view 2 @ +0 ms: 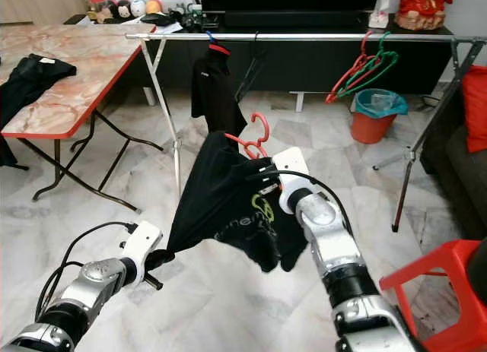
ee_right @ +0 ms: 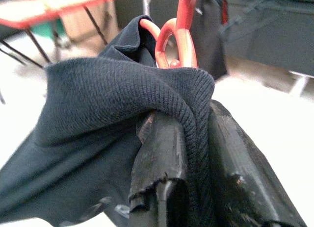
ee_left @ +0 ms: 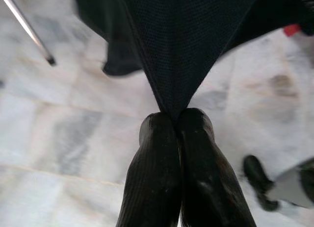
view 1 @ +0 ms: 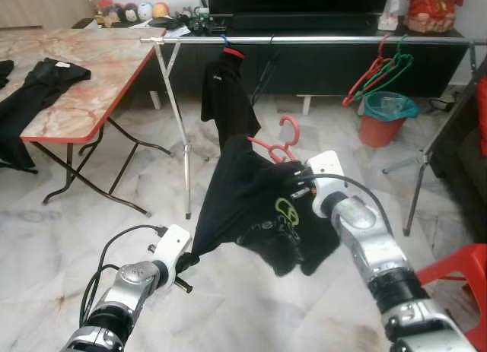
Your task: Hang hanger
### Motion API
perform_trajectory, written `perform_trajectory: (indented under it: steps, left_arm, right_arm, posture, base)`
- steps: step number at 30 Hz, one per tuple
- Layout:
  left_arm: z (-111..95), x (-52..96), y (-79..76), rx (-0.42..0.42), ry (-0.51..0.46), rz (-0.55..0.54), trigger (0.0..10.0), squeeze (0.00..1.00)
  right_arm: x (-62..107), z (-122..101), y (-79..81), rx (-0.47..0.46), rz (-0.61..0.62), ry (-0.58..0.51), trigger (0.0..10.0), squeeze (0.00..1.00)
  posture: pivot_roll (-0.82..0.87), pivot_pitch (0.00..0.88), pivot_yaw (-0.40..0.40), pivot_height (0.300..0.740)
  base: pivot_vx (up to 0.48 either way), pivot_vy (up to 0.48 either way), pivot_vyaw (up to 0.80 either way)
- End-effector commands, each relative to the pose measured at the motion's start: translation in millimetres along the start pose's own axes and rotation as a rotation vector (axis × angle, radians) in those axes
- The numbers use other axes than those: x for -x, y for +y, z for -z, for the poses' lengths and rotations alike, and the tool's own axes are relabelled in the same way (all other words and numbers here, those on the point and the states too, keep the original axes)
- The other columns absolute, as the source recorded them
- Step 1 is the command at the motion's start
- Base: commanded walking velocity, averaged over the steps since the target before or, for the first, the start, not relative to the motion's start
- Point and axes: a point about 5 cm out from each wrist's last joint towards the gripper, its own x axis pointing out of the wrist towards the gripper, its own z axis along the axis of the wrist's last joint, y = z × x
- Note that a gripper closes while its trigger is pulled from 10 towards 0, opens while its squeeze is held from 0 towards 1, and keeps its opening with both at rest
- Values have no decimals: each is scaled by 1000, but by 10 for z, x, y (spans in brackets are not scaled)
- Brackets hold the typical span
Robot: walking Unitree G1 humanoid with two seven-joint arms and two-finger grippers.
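Landmark: clothes rail (view 1: 304,40), spanning the room.
Floor: pale marble tiles (view 1: 68,245).
Black shirt (view 1: 243,196): held below the rail, on a red hanger (view 1: 283,147).
Left gripper (ee_left: 177,120): pinched onto the shirt's corner.
Right gripper (ee_right: 196,134): clamping the collar.

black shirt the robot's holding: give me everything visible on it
The black shirt is knit fabric with a green print on the front, stretched in the air between both grippers. The left gripper is shut on one corner, pulling it taut; the right gripper is shut on the collar, where a red hanger sits partly inside. The rest sags in folds above the marble floor, short of the rail.
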Motion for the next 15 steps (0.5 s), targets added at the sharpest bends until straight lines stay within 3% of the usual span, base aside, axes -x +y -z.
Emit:
perform_trajectory:
  steps: [1,5,7,10,12,14,15]
  left_arm:
    - [283,41,-30,73,117,23,0,0]
    - [136,18,-65,183,44,82,0,0]
    - [109,15,-68,175,31,84,0,0]
    - [18,10,-41,99,-33,28,0,0]
    - [-143,11,16,113,-132,-54,3647,0]
    - [-208,23,54,110,-173,-98,4078,0]
    - [-256,35,68,100,-201,-113,9373,0]
  right_arm:
    - [60,-493,-200,-12,85,-258,10000,0]
    - [97,-490,8,-119,-67,-335,10000,0]
    - [121,-478,62,-153,-121,-347,10000,0]
    - [133,-365,102,-97,-149,-281,10000,0]
    - [150,-232,107,-9,-154,-218,10000,0]
    - [168,-183,119,13,-166,-202,10000,0]
    - [182,-148,120,32,-172,-185,10000,0]
  posture:
    - [-16,0,37,740]
    - [-20,0,30,740]
    - [-16,0,28,740]
    - [-20,0,28,740]
    - [-20,0,27,740]
    - [-15,0,29,740]
    - [-17,0,31,740]
  base:
    - [0,0,0]
    - [0,0,0]
    - [0,0,0]
    - [0,0,0]
    - [0,0,0]
    - [0,0,0]
    - [0,0,0]
